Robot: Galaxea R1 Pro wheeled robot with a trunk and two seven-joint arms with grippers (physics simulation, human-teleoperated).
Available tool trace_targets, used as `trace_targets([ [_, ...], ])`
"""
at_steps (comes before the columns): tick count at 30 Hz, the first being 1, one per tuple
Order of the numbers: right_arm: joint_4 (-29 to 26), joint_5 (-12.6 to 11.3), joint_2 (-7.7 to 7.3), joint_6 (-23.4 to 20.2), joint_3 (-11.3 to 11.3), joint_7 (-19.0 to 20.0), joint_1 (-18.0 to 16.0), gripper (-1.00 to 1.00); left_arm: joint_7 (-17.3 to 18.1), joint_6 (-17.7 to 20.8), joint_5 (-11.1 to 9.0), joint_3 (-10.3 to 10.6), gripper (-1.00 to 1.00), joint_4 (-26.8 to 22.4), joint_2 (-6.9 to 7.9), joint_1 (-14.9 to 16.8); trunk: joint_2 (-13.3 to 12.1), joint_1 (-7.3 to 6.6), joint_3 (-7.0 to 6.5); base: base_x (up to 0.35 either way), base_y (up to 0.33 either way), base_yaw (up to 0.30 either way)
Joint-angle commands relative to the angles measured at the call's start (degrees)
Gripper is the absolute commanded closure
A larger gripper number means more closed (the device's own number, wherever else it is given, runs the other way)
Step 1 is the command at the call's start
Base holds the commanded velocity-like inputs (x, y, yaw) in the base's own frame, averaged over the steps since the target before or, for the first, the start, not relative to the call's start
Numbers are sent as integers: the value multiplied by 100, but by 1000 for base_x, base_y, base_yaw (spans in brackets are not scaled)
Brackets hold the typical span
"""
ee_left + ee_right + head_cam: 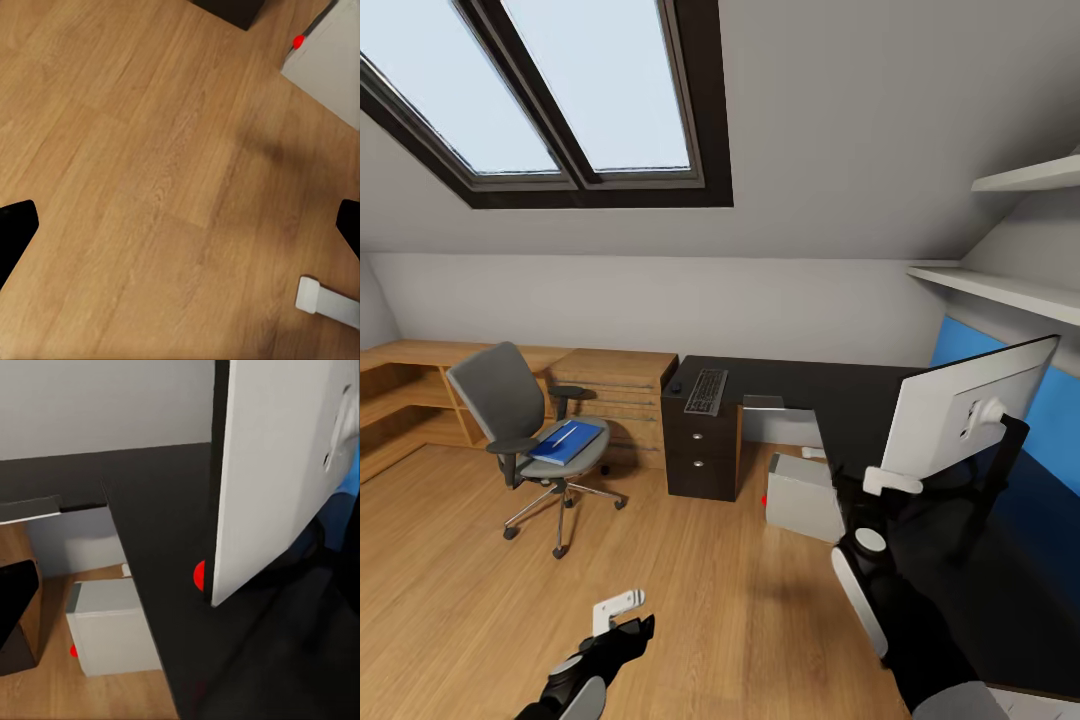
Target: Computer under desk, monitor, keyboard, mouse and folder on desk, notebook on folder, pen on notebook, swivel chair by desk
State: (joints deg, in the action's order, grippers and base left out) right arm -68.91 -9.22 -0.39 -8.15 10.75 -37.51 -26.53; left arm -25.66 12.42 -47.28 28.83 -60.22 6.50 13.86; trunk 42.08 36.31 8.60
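Head view shows the right tool (960,425) at the monitor (960,410), which stands upright on the counter (810,395) — left tool (622,612) empty, spread unclear.

Bedroom workspace, things scattered

Monitor (960,405) upright on desk (830,400); computer (805,497) beneath; keyboard (706,391) on a cabinet; folder (566,442) on swivel chair (520,420).

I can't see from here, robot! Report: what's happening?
Left gripper low over bare floor, holding nothing. Monitor on desk. Folder on swivel chair; keyboard on drawer cabinet.
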Motion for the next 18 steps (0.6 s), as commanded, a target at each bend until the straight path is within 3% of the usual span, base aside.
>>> trace_targets([
  [1,97,-17,-17,-41,-35,-39,-91,-100,-46,8,-31,20,-100,2,0,6,9,2,10,0,0,0],
  [6,1209,-21,-74,95,-242,-37,-970,-100,-45,10,-20,18,-100,47,-23,9,9,2,10,0,0,0],
  [12,1834,-19,-206,469,-270,-37,-1365,-100,-44,9,-18,18,-100,60,-42,9,9,2,10,0,0,0],
  [16,2472,-19,-247,1239,-274,-37,-1628,-100,-44,6,-21,12,-100,65,-71,10,9,2,10,0,0,0],
  [18,3103,-22,-269,1894,-274,-37,-1867,-100,-44,7,-24,10,-100,85,-76,11,9,2,10,0,0,0],
])
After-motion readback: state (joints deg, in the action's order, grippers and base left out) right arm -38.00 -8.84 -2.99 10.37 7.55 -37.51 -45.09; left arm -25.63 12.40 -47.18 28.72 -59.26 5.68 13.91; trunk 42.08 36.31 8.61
